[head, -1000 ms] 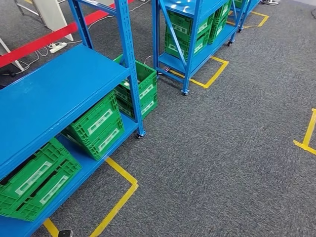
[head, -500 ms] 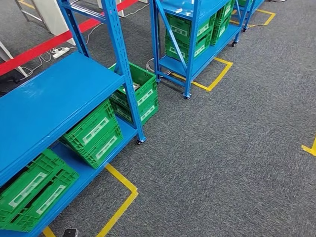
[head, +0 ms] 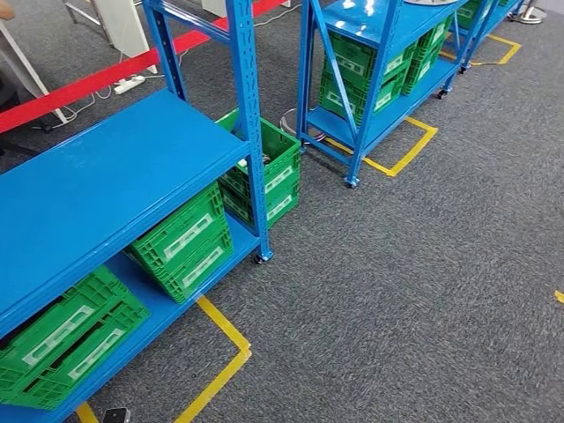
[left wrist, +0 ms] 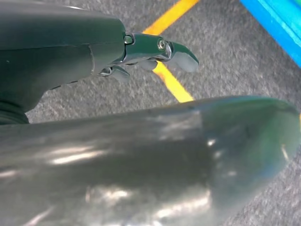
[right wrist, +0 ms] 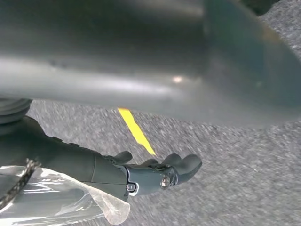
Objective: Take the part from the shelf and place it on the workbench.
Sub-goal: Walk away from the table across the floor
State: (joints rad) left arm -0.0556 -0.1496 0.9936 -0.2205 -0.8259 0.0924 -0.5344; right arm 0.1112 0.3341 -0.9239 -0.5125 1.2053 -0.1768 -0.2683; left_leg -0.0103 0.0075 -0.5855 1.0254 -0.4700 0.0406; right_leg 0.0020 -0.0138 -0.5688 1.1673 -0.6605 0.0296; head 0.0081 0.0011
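The whole picture has shifted, so the robot is turning: the blue shelf [head: 113,176] sits at nine o'clock. The right hand [right wrist: 142,176] has a clear bag [right wrist: 53,197] lying against it; the left hand [left wrist: 142,52] is spread, holding nothing. The desk is probably further on.

3 blue shelves [head: 120,176] and more than 5 green crates [head: 182,242] show.

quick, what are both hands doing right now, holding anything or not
Left hand: holds nothing, fingers apart, above the carpet.
Right hand: a clear plastic bag lies against it; whether it grips the bag cannot be told.
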